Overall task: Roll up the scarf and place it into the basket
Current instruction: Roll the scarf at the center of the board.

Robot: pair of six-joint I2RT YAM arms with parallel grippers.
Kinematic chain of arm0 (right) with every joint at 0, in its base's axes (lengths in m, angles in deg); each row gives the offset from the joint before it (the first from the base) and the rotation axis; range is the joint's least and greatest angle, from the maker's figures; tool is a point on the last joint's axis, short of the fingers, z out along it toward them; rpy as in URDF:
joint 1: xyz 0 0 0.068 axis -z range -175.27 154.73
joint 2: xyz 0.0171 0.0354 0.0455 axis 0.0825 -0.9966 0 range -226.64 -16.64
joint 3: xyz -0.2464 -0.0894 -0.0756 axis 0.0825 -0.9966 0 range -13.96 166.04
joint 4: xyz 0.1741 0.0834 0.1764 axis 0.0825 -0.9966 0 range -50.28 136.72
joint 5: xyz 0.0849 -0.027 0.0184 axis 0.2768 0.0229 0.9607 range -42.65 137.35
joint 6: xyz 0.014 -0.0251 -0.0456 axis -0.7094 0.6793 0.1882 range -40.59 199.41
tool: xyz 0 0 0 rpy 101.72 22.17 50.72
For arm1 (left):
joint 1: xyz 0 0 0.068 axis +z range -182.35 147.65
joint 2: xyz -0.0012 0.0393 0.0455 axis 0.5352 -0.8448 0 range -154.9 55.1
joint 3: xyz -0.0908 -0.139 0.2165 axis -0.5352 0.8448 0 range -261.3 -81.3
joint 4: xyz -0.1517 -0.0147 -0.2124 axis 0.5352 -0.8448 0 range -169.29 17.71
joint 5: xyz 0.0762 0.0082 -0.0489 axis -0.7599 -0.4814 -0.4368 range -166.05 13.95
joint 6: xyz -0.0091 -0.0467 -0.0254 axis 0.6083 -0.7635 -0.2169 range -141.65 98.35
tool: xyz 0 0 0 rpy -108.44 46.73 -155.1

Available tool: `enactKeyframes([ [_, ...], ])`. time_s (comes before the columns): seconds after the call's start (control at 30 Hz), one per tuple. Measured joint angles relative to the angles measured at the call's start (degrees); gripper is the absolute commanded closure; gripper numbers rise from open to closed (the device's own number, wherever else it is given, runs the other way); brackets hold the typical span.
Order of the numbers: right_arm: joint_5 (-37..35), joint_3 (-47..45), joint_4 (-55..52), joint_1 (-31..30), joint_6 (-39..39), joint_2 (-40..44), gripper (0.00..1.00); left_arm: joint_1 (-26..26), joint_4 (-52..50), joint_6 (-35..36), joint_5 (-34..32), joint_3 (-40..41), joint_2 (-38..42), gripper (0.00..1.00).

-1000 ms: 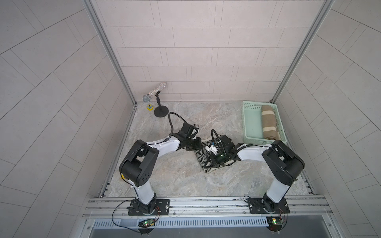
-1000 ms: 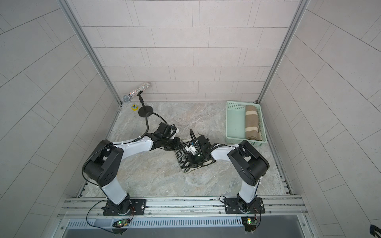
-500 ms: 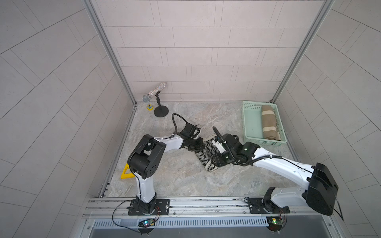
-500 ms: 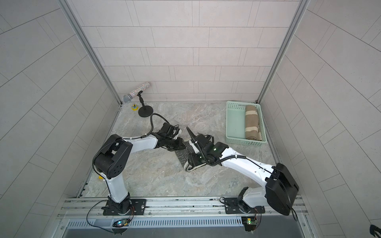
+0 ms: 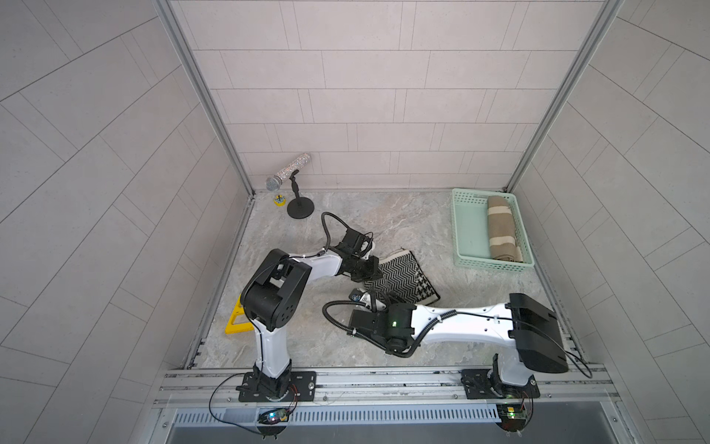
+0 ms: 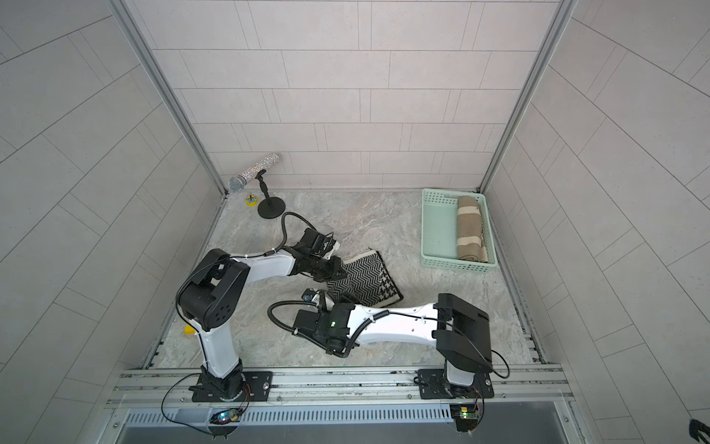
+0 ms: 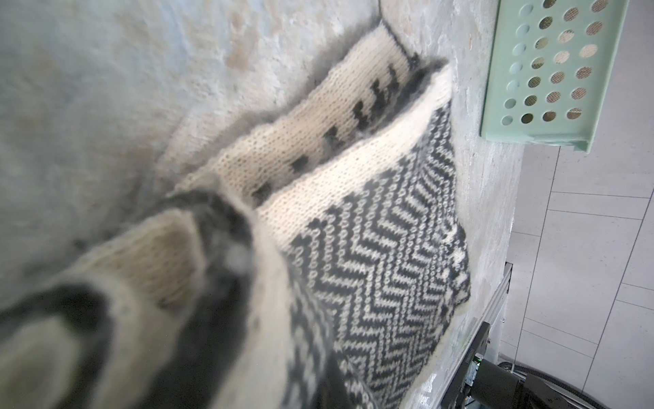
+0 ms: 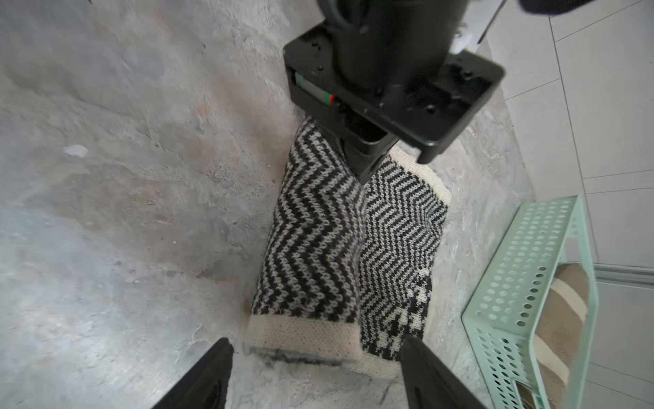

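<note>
Swung out low and drawn back toward the rail point(image 5: 384, 378) since a second ago: the right arm point(image 5: 461, 326), its jaws spread wide in that time. On the table point(image 5: 384, 226), far right corner: the basket point(image 5: 493, 263), already holding a tan striped roll point(image 5: 501, 230). Short of it, mid-table: the scarf point(image 5: 403, 278), folded over, long axis running from one gripper to the other. At its far end, the left gripper point(image 5: 375, 272), clamped on a fold of the knit. At its near end, the right gripper point(image 8: 316, 350), open, fingers point(image 8: 201, 379) either side of the cream hem point(image 8: 304, 331) and apparently clear of it. Nearer the basket: the right arm. Likely calls for a fresh grip at the hem before rolling.
</note>
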State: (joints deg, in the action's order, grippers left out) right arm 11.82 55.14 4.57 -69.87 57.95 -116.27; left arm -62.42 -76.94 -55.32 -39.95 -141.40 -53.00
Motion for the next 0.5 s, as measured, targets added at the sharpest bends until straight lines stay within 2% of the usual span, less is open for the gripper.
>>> enactKeyframes([
  [0.17,-2.51,0.22,1.27,0.13,2.67,-5.20,0.19,0.00,-0.02,0.00,0.17,-0.20,-0.22,1.00],
  [0.27,-3.28,0.44,2.29,0.35,3.74,-8.41,0.22,0.00,-0.07,0.00,0.24,-0.33,-0.31,1.00],
  [0.33,-3.58,0.42,2.75,0.50,4.09,-10.29,0.27,0.00,-0.07,-0.02,0.28,-0.33,-0.31,1.00],
  [0.5,-2.84,-1.57,4.83,2.45,3.19,-12.11,0.52,0.00,0.09,-1.03,0.31,-0.31,-0.17,0.99],
])
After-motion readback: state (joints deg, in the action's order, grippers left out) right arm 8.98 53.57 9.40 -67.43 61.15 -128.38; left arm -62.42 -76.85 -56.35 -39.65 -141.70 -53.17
